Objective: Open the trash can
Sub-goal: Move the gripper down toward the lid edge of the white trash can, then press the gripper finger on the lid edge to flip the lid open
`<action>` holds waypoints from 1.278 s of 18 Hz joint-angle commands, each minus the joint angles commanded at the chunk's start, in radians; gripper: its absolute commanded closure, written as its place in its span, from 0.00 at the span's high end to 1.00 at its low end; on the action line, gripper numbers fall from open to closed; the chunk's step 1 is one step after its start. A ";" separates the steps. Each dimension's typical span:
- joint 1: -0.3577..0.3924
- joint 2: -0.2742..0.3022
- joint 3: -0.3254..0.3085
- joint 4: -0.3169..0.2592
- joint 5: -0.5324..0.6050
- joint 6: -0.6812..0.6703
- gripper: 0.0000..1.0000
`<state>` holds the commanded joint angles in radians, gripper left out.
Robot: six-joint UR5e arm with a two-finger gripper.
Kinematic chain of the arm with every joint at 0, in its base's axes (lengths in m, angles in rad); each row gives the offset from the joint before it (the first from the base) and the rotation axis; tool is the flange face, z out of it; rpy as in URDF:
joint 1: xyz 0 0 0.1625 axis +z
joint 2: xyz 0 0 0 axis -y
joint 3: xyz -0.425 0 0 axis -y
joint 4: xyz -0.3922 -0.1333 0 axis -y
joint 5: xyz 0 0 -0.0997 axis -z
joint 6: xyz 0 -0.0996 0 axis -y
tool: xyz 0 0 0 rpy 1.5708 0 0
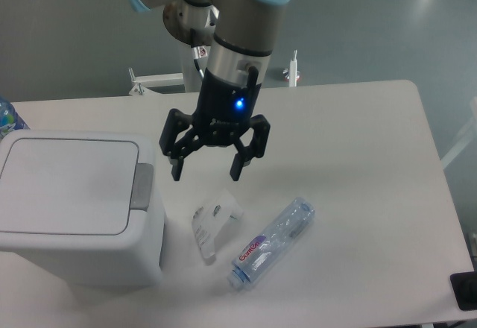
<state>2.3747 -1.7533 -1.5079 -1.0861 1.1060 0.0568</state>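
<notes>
Matt white plastic trash can (pixel 71 209); clear glossy plastic bottle (pixel 272 242).

The bottle (pixel 270 243), lying right of the trash can (pixel 78 209), carries a label with print too small and blurred to read. No other text is readable.

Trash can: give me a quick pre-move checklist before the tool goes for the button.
1. Trash can lid closed flat: ok.
2. Grey button tab unobstructed: ok.
3. Tool open, empty: ok.
4. Tool over the tab: not ok, it hangs to the right of it.
5. Path to the tab free of the crumpled plastic and the bottle: ok, both lie lower right.
6. Tool height above the tab: cannot tell.
</notes>
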 joint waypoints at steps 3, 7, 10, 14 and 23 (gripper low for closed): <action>-0.006 -0.002 -0.006 0.002 0.002 0.000 1.00; -0.009 -0.002 -0.014 0.003 0.002 0.002 1.00; -0.015 -0.002 -0.021 0.018 0.002 0.002 1.00; -0.023 -0.002 -0.032 0.038 0.005 0.002 1.00; -0.025 -0.008 -0.034 0.040 0.005 0.002 1.00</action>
<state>2.3501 -1.7610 -1.5417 -1.0462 1.1106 0.0583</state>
